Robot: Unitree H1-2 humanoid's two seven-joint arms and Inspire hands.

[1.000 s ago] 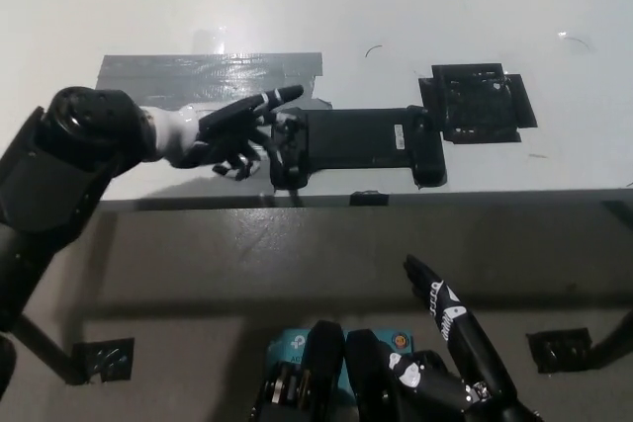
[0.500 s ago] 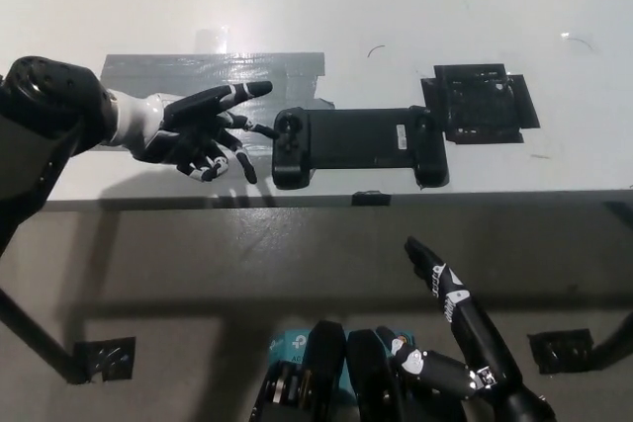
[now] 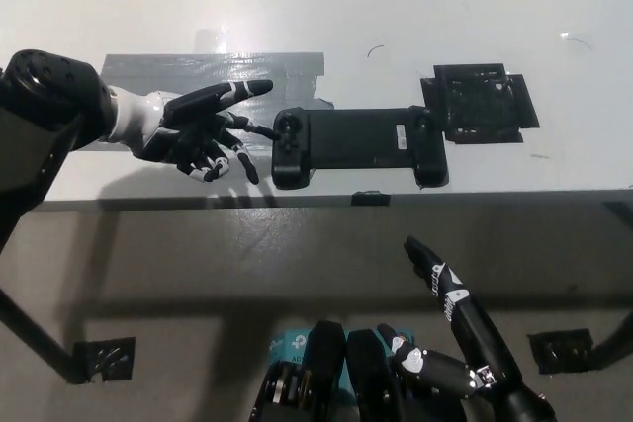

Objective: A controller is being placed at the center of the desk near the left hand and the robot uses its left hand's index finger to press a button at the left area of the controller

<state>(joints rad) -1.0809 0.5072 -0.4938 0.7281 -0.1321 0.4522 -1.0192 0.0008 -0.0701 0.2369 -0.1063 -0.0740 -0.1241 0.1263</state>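
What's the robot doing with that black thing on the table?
The robot is working with a black game controller lying flat near the front edge of the white desk. Its left hand is open just left of the controller, fingers spread and one finger stretched out above the rest. One fingertip appears to touch the controller's left end right now; there is no visible gap. The right hand rests low, below the desk edge, holding nothing. A strip of grey tape and a black square patch are stuck to the desk.
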